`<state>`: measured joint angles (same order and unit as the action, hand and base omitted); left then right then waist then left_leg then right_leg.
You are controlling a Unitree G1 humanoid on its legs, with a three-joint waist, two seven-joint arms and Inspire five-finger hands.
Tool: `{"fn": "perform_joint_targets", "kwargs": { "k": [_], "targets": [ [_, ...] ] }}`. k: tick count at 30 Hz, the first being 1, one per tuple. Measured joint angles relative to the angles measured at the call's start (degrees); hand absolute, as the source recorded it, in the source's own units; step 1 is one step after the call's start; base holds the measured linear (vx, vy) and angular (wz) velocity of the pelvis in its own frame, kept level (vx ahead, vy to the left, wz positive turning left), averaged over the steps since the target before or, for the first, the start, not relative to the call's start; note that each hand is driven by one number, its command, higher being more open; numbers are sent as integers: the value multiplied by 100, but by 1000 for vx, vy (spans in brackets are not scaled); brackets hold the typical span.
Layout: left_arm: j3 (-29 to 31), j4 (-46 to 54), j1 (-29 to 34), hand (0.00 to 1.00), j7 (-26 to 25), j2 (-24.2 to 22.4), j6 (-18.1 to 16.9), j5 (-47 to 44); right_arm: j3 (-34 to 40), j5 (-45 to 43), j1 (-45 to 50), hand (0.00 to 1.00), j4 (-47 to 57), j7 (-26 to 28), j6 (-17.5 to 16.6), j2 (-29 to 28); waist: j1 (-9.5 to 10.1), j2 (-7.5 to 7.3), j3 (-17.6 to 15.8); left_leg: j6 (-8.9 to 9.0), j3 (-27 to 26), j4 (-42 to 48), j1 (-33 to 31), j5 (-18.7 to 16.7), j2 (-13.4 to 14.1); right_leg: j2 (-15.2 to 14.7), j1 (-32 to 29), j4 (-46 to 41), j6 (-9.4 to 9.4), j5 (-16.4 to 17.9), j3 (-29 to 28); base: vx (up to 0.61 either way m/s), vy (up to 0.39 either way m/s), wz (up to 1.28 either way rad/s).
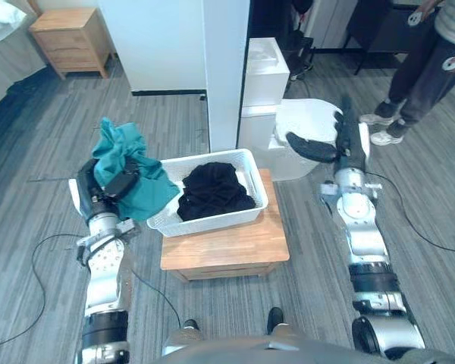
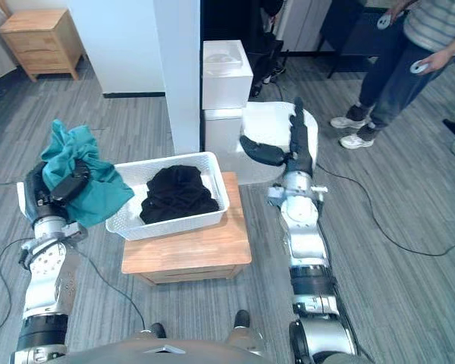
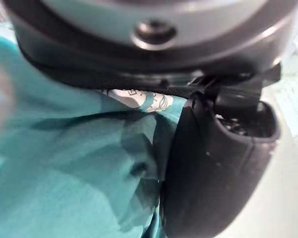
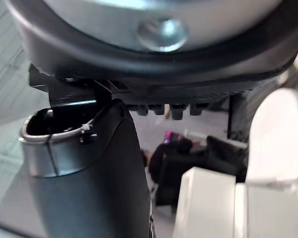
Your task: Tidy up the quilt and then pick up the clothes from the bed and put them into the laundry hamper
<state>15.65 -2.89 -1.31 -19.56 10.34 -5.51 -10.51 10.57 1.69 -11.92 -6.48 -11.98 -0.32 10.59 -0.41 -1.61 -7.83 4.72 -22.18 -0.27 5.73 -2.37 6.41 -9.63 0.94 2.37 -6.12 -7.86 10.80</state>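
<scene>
The left hand [image 1: 115, 186] is curled round a crumpled teal cloth garment [image 1: 127, 161], held just off the low wooden bench's [image 1: 235, 244] left edge. The garment hangs against the white plastic laundry basket [image 1: 261, 188], which contains black clothes [image 1: 212, 191]. The right hand [image 1: 350, 145] is raised beyond the bench's right edge, fingers straight and empty.

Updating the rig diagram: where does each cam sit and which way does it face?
Left eye view: head, looking down at white hamper on wooden table; both arms show, left robot hand clutching teal garment, right robot hand open.
Right eye view: same head, offset sideways; same scene, person beyond.
Left wrist view: left wrist, along its hand; thumb against the garment.
Right wrist view: right wrist; thumb, floor, white furniture beyond.
Shared: both eyes show hamper, black clothes, both arms.
</scene>
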Motion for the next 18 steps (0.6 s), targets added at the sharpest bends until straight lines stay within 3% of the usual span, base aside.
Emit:
{"fn": "perform_joint_targets", "kwargs": {
  "k": [4, 8, 12, 18],
  "targets": [
    [373, 2, 58, 0, -186, -16, 128, 570, 1078, 2, 1351, 100, 43, -291, 50, -411, -199, 1, 0, 11, -113, -32, 48, -7, -10, 12, 2, 82, -22, -21, -80, -9, -21, -16],
    [731, -2, 112, 0, -370, -16, 261, 891, 1420, 29, 2609, 100, 32, -334, 115, -574, -509, 18, 10, 80, -297, -54, 163, -62, 44, 89, 0, 98, -23, -22, -291, -22, -31, -26],
    [706, -2, 95, 0, -384, -17, 286, 892, 1446, 54, 3292, 100, -144, -236, 113, -716, -743, 22, 55, 93, -435, -65, 179, -120, 65, 115, -4, 188, -23, -22, -389, -63, -44, -17],
    [530, -344, 66, 0, -421, -22, 326, 1119, 1084, 486, 3923, 100, -1064, 33, 123, -1030, -868, 136, 355, 207, -637, -77, 173, -153, 251, 275, -103, 196, 20, 11, -497, -45, -75, -15]
  ]
}}
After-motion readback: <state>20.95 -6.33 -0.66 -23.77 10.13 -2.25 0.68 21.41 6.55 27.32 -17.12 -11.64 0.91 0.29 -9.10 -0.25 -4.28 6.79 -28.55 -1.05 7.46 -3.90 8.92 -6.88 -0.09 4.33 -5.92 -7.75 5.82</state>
